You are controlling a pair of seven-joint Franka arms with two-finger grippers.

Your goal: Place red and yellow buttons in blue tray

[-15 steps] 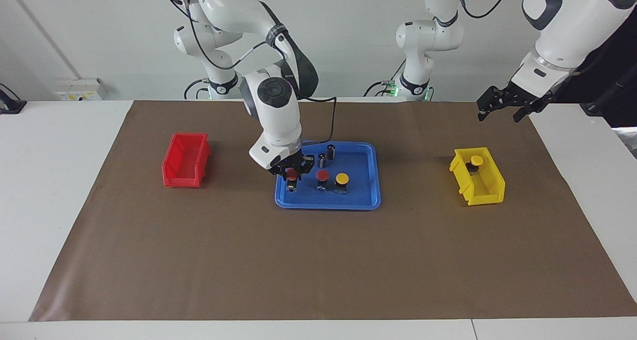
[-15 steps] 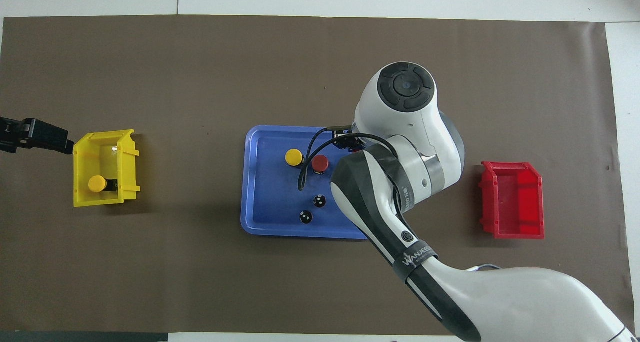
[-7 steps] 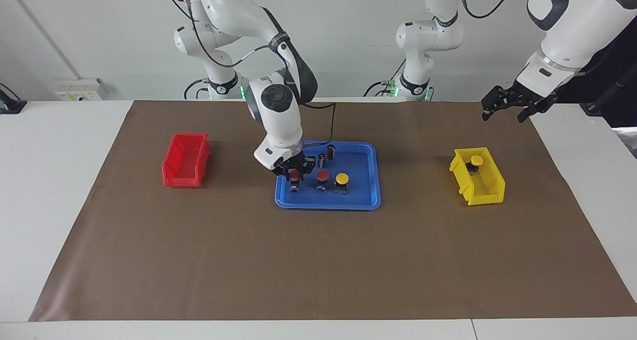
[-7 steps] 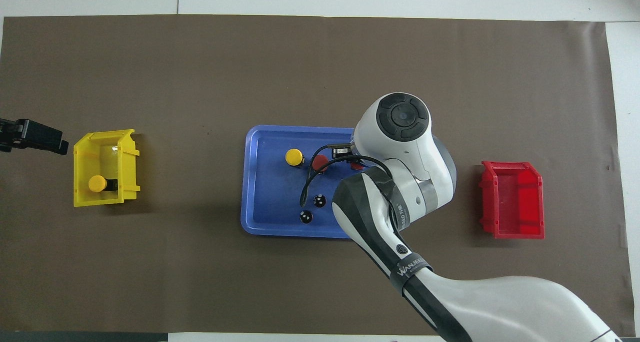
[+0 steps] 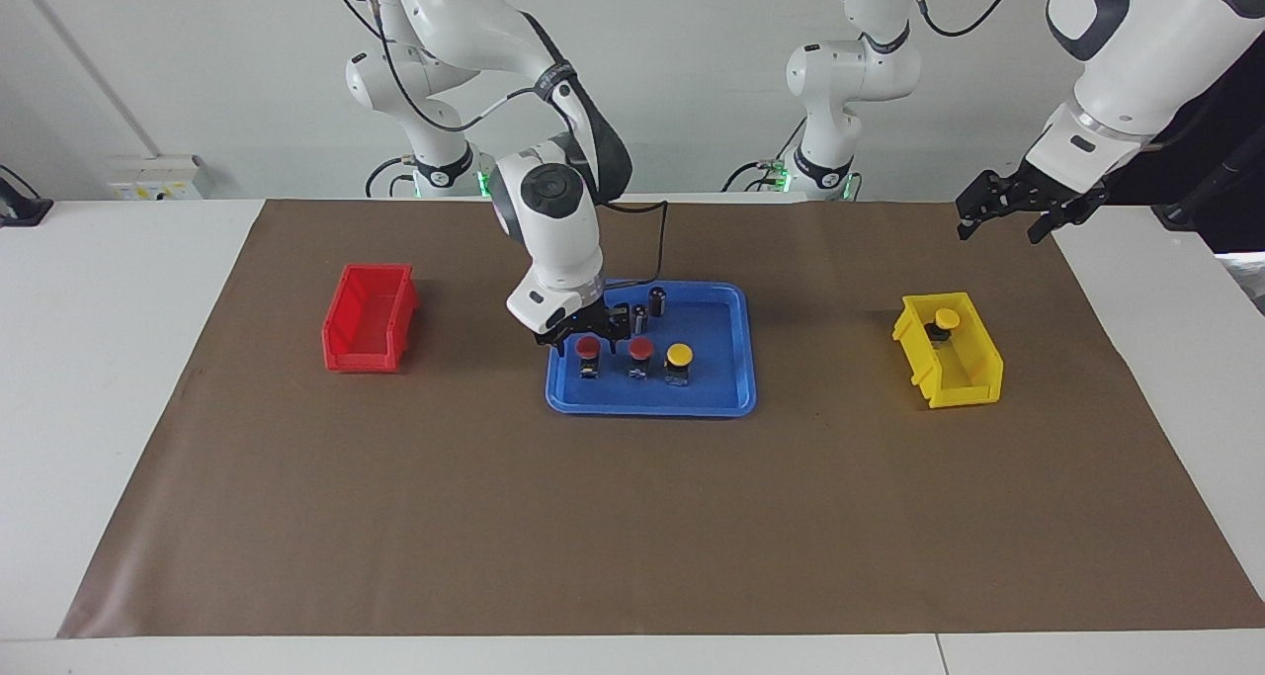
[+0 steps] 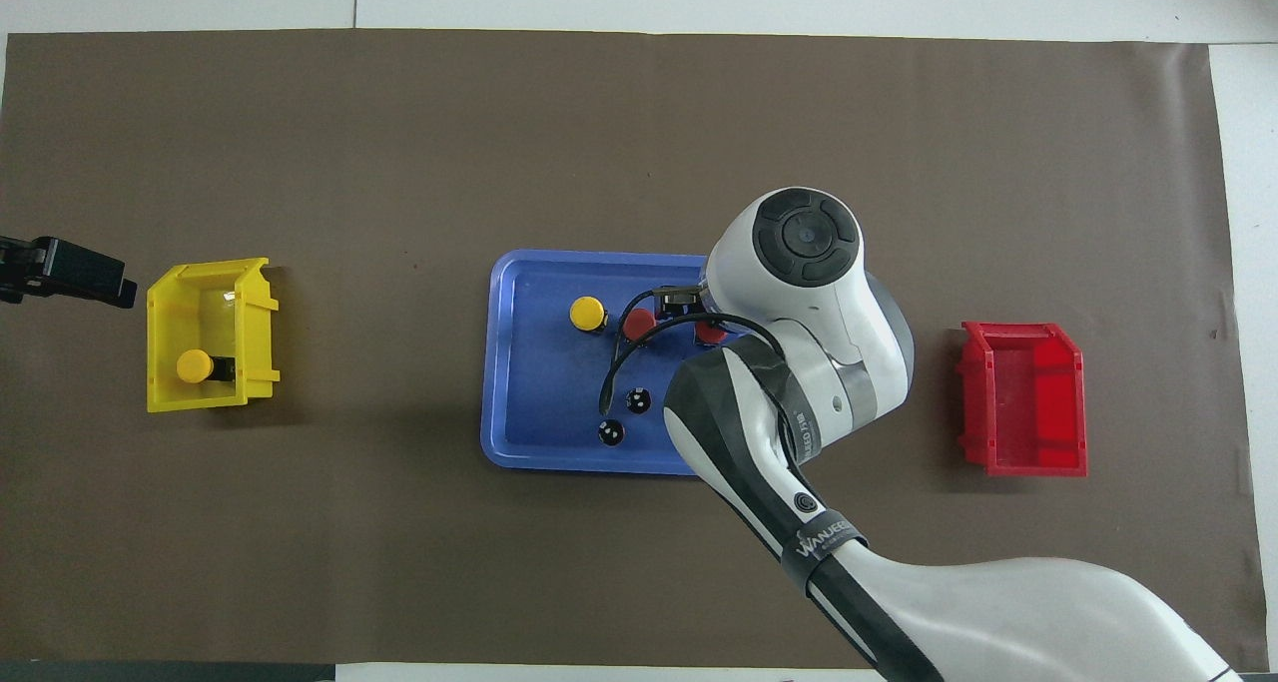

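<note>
Brown mat, white walls, and you're three for four: two red buttons (image 5: 588, 347) and one yellow button (image 5: 678, 355) stand in the blue tray (image 5: 726, 398) with two dark capless cylinders (image 5: 648, 308). Your right gripper (image 5: 585, 331) sits spread over a red one, gripping nothing. Left gripper (image 5: 1018, 204) waits wide. Last yellow button (image 5: 946, 319) sits in the yellow bin (image 5: 973, 374); red bin (image 5: 368, 319) holds nothing.

White table (image 5: 89, 379) under brown mat (image 5: 632, 517); plain white wall (image 5: 712, 62); socket box (image 5: 158, 176) at table edge.
</note>
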